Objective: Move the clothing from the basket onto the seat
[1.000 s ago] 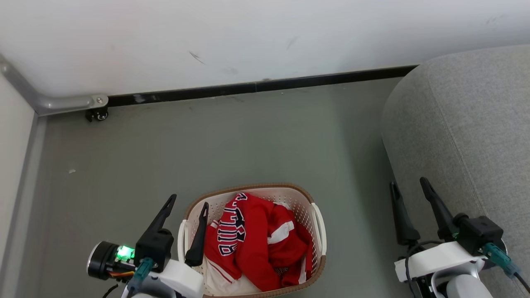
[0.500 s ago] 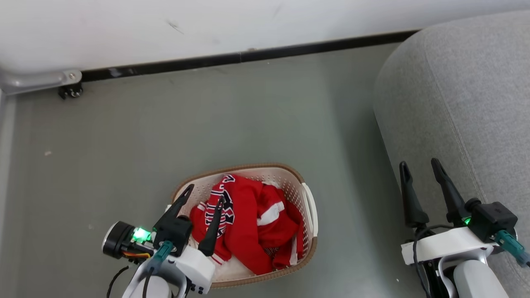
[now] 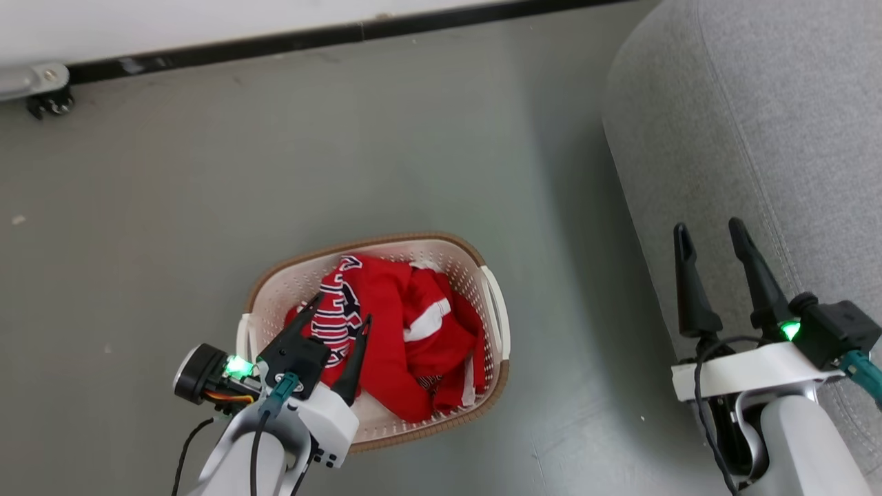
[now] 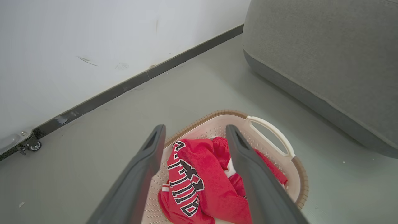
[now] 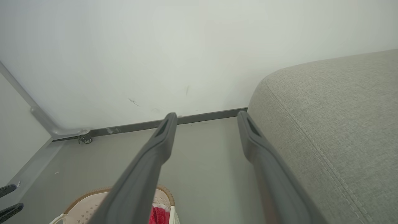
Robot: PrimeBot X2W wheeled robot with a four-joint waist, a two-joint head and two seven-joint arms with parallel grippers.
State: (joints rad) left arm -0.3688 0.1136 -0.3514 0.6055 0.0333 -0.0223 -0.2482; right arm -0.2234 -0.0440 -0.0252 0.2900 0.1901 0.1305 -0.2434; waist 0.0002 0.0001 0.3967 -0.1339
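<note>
Our left gripper (image 3: 342,308) hangs wide open and empty over the red sports clothes (image 3: 400,337) in the cream plastic basket (image 3: 372,240). Our right gripper (image 3: 708,226), open and empty too, is by the big grey cloth sofa (image 3: 758,124). A small pinch could let clothes slip

The basket (image 3: 375,240) stands on the floor (image 3: 344,138) at about 6 o'clock in the head view, with the clothing (image 3: 393,324) heaped inside it. The seat (image 3: 758,124) lies at 3 o'clock from the basket, apart from it, with a strip of floor between. The wall (image 3: 207,27) runs at 12 o'clock, well behind the basket, and a caster (image 3: 49,103) sits at its foot toward 10 o'clock. The left gripper (image 3: 342,308) hangs over the basket's 8 o'clock part, above the clothing. The right gripper (image 3: 708,224) is beside the seat's near edge, at 4 o'clock.
</note>
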